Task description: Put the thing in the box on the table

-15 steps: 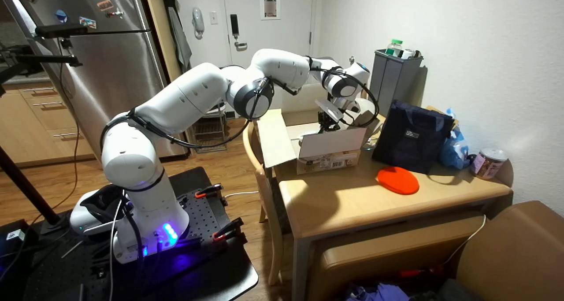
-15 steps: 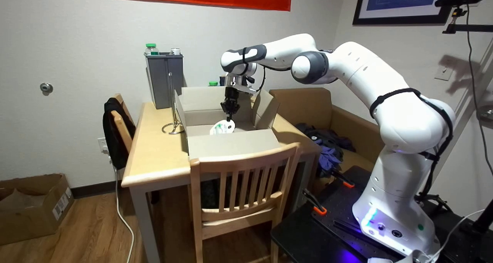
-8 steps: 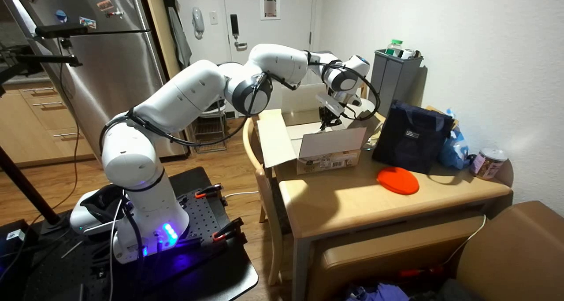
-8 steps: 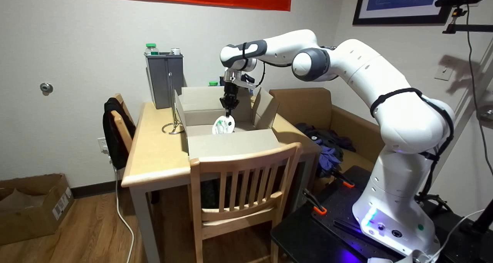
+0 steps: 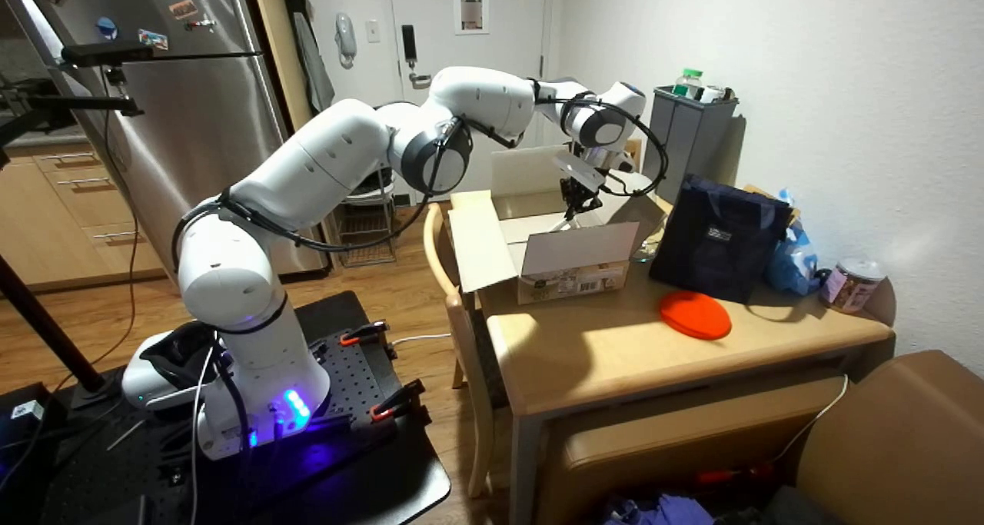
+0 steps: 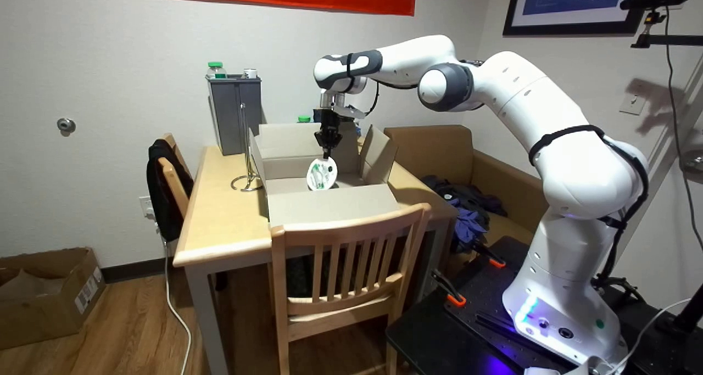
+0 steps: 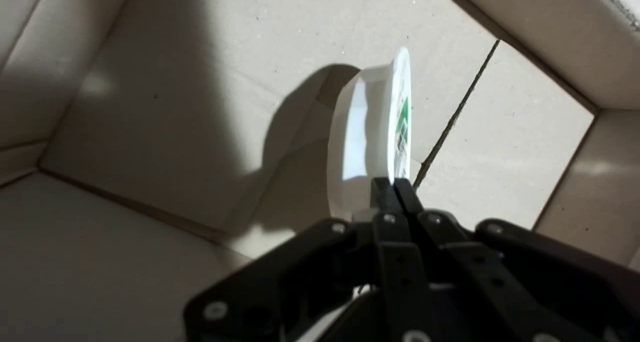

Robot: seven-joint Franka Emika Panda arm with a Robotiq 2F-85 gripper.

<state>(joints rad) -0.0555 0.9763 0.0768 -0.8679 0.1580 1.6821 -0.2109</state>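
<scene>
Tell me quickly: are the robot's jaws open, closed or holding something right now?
Gripper: closed, holding the rim of a white plastic tub with a green-printed top.

Gripper [image 5: 570,216] is holding white item [image 5: 562,225] at mouth of open box [image 5: 578,250]; box is standing on table [image 5: 653,348] — red disc [image 5: 694,315] is lying just beside dark bag [image 5: 719,240].

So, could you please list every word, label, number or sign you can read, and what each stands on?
No text reads clearly.
Tub: print blurred.
White box: print and barcode too small.
Bag: label too small.
Framed picture: lettering blurred.
Fridge magnets: too small.
Brown carton: label too small.
Jar: label too small.
</scene>
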